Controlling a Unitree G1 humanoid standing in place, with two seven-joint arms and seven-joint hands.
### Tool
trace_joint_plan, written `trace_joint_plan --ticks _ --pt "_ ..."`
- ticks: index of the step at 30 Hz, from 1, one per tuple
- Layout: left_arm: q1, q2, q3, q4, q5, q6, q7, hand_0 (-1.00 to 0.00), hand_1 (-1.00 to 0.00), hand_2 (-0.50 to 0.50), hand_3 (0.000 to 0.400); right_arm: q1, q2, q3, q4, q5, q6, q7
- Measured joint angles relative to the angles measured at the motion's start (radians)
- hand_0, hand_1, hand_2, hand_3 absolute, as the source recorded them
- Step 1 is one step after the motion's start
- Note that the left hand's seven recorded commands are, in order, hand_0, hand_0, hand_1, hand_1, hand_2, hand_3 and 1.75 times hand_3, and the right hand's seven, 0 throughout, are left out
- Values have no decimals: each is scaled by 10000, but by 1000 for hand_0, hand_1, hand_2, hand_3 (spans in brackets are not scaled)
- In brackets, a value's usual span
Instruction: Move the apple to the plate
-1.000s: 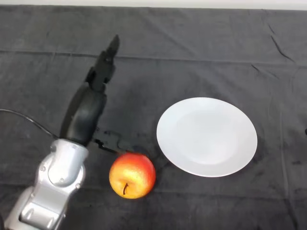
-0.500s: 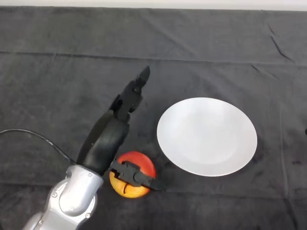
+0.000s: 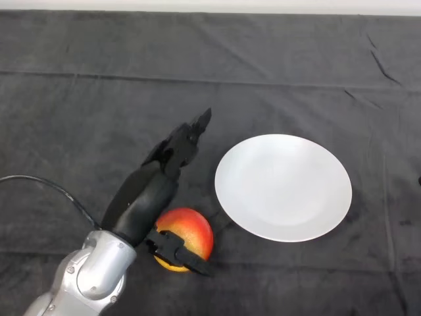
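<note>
A red and yellow apple (image 3: 193, 232) lies on the dark cloth, just left of the white plate's near edge. The plate (image 3: 283, 187) sits empty at centre right. My left hand (image 3: 148, 192) hangs over the apple's left side and covers part of it. Its fingers (image 3: 191, 135) stretch straight out toward the far right, past the apple. The thumb (image 3: 176, 251) lies across the apple's front. The hand is open and has no grip on the fruit.
The dark cloth (image 3: 79, 99) covers the whole table, with creases running across the far side. The silver-grey forearm (image 3: 89, 280) comes in from the lower left corner.
The arm swung right from the cloth's left part until the hand came over the apple, then sank a little. The thumb now lies across the apple's front. Apple and plate have not moved.
</note>
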Motion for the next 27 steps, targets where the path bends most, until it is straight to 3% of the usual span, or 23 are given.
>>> trace_joint_plan --ticks 11,12,13,27 --pt "-528 -15 -174 1037 382 -220 175 0 0 0 0 0 0 0 0 0 0 -2" --pt "-534 -14 -174 1045 389 -221 175 -851 -820 -16 340 0 0 0 0 0 0 -2" --pt "-537 -14 -174 1054 391 -219 174 -1000 -1000 0 400 0 0 0 0 0 0 -2" --pt "-570 -13 -171 1221 398 -174 47 -1000 -1000 0 400 0 0 0 0 0 0 -2"
